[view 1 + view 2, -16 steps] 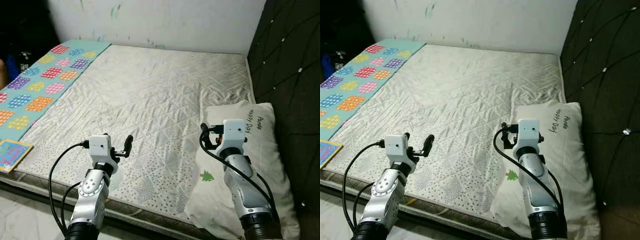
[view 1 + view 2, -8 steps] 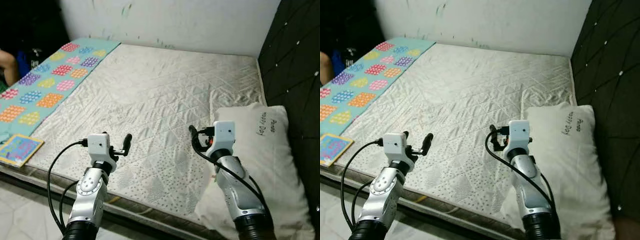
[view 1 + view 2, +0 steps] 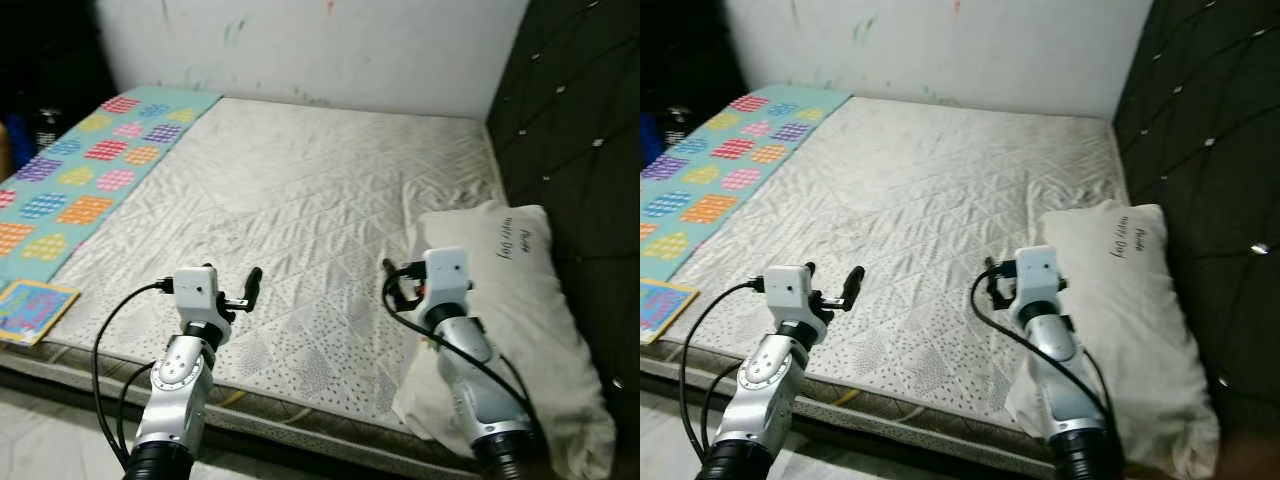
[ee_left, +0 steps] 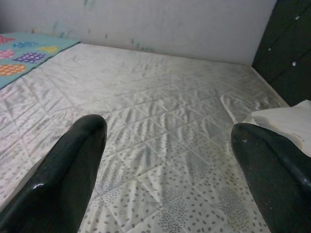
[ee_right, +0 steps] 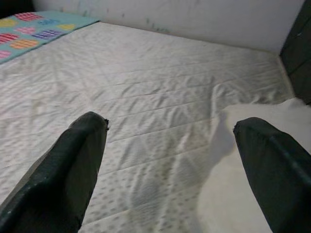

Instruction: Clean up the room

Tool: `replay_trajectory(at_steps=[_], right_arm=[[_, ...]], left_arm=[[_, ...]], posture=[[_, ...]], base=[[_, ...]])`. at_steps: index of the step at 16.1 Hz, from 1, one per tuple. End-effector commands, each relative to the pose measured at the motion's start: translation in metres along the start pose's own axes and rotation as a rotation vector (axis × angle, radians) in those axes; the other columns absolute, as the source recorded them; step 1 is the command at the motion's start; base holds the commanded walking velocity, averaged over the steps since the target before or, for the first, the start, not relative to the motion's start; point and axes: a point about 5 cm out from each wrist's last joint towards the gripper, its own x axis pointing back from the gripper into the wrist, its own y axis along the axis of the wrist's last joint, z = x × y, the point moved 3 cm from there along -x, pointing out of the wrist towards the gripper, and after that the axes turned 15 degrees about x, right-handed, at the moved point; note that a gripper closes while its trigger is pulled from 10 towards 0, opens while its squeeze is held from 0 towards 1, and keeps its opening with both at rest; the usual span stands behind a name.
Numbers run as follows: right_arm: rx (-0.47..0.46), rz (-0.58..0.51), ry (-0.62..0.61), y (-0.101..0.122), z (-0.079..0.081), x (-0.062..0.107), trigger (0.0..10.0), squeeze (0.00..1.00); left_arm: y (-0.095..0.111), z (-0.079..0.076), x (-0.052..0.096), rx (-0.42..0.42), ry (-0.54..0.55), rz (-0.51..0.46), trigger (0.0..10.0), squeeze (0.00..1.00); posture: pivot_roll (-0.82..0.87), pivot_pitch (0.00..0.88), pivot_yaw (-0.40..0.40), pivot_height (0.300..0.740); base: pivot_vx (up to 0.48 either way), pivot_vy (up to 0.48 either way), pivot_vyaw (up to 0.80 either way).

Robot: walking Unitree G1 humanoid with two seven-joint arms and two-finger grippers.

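The pillow [image 3: 520,310] is lying at the right side of the bed [image 3: 290,220], just beside the dark tufted headboard [image 3: 575,130], its near end overhanging the mattress edge. It is white, soft and rectangular, carrying small dark lettering near its far end. One pillow is showing. The bed's quilted off-white cover is stitched in diamonds, with a speckled pattern along the near edge. One teal mat [image 3: 75,175] with coloured dotted patches is running along the left side of the bed, and one flat colourful book [image 3: 30,308] is sitting at its near left corner. A pale scuffed wall [image 3: 310,45] is standing behind.

The left end effector [image 3: 245,290] is hovering over the near edge of the mattress, its two black fingers [image 4: 68,170] spread apart and gripping nothing. The right end effector [image 3: 395,285] is hanging just beside the pillow's left edge, fingers [image 5: 73,165] likewise spread wide and empty.
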Motion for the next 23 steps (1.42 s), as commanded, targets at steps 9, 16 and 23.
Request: replay_trajectory(at_steps=[9,16,23], right_arm=[[-0.051,0.008,0.01,-0.0006,-0.0013,0.0,10.0,0.0],[-0.049,0.021,0.014,-0.0049,-0.0005,0.0017,10.0,0.0],[-0.045,0.019,0.011,-0.0049,-0.0015,0.0016,10.0,0.0]], left_arm=[[-0.0001,0.0021,0.0004,-0.005,0.013,0.006,10.0,0.0],[-0.0012,0.0027,0.0012,-0.003,0.015,0.009,10.0,0.0],[-0.0019,0.0021,0.0011,-0.003,0.014,0.011,10.0,0.0]], posture=[[-0.01,0.0,0.053,0.74],[-0.02,0.0,0.054,0.74],[-0.02,0.0,0.054,0.74]], base=[[0.0,0.278,-0.41],[0.0,0.315,0.0],[0.0,0.39,-0.15]])
